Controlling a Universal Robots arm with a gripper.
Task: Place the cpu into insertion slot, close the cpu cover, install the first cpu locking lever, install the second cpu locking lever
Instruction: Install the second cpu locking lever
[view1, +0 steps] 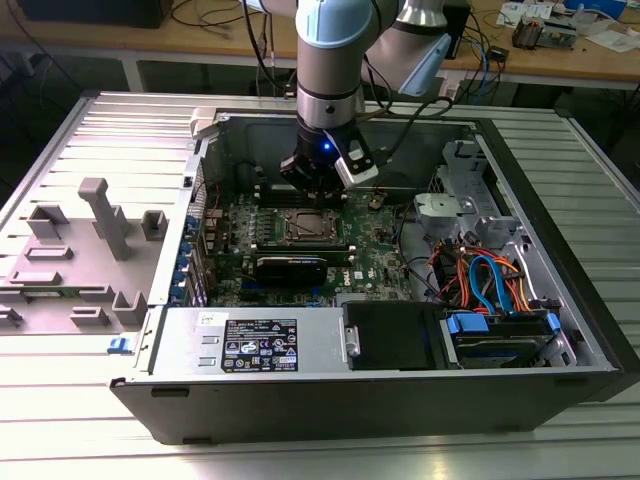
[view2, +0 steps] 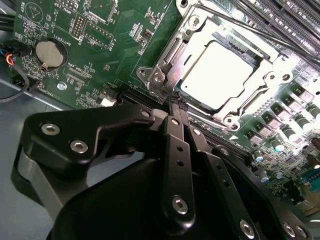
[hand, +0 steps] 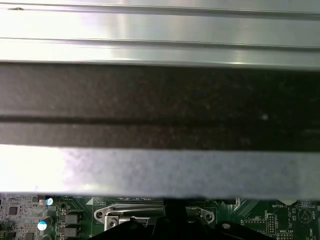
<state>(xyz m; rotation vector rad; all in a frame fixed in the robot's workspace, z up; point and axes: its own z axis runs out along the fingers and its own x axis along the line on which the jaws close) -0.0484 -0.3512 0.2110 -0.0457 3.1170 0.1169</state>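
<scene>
Exterior view: the arm is lowered into the open computer case (view1: 560, 300), with the gripper (view1: 316, 188) held just above the far edge of the insertion slot (view1: 305, 228) on the green motherboard (view1: 380, 262). The slot is located near the middle of the board, with the black graphics card (view1: 292, 268) just beside its near side and memory slots flanking it.

Second wrist view: the gripper fingers (view2: 176, 131) are seen pressed together, jaws narrow, nothing gripped between them. The fingertips are placed at the edge of the socket frame, beside one corner of it; whether contact is made cannot be told. The cpu (view2: 216, 74) is seated in the insertion slot (view2: 162, 62), silvery top facing up. The cpu cover (view2: 262, 70) is laid flat over it, the chip showing through the square window. A thin lever rod (view2: 240, 27) is seen running along one side of the frame. A coin battery (view2: 49, 53) is mounted on the board well apart from the socket.

First wrist view: the case wall (hand: 160, 100) is faced, with a strip of motherboard and part of the socket frame (hand: 130, 215) below it.
</scene>
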